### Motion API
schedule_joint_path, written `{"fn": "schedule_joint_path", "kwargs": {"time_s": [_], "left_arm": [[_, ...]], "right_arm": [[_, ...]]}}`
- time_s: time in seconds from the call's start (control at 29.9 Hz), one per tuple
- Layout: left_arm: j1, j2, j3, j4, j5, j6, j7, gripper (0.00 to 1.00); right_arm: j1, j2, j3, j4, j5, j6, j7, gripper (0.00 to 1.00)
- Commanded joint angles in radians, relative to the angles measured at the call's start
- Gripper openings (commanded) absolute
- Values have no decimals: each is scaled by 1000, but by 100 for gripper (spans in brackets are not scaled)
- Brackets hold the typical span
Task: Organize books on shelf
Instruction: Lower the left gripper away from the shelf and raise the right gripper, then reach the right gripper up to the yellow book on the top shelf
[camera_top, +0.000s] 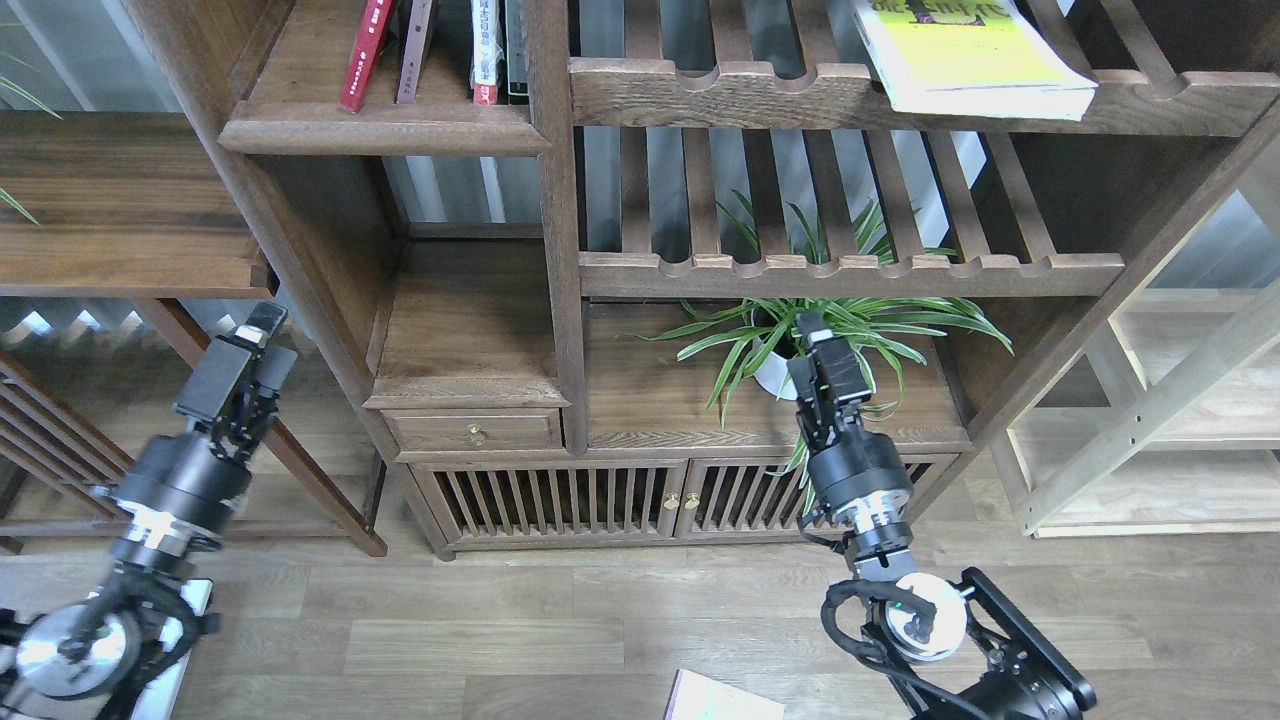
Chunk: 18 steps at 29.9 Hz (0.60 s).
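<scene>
Left gripper (258, 330) mid-left, fingers together, empty, right gripper (822, 345) before plant (800, 335), grip unclear, yellow-green book (970, 60) flat on slatted rack (760, 95) upper right, overhanging, shelf (385, 130) upper left holds upright spines (430, 50), pale book (720, 700) bottom edge.

Left arm: enters from the lower left corner and extends up and slightly right. Left gripper (262, 322) is raised at its far end, fingers pressed together, holding nothing.

Right arm: enters from the lower right corner and extends up and left. Right gripper (815, 330) points away toward the far side, fingers together, holding nothing. The two grippers are well apart.
</scene>
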Motion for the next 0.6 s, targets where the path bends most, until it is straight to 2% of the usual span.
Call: {"fn": "schedule_joint_path", "kwargs": {"time_s": [0.0, 0.4, 0.57], "left_arm": [[-16, -41, 10, 23, 2, 0, 14, 98], [-45, -33, 22, 115, 1, 0, 16, 98], [-61, -31, 35, 150, 6, 0, 17, 98]], "right_arm": [[-14, 0, -1, 0, 3, 5, 2, 86], [76, 0, 14, 35, 3, 5, -1, 86], [95, -54, 19, 64, 3, 8, -1, 86]]}}
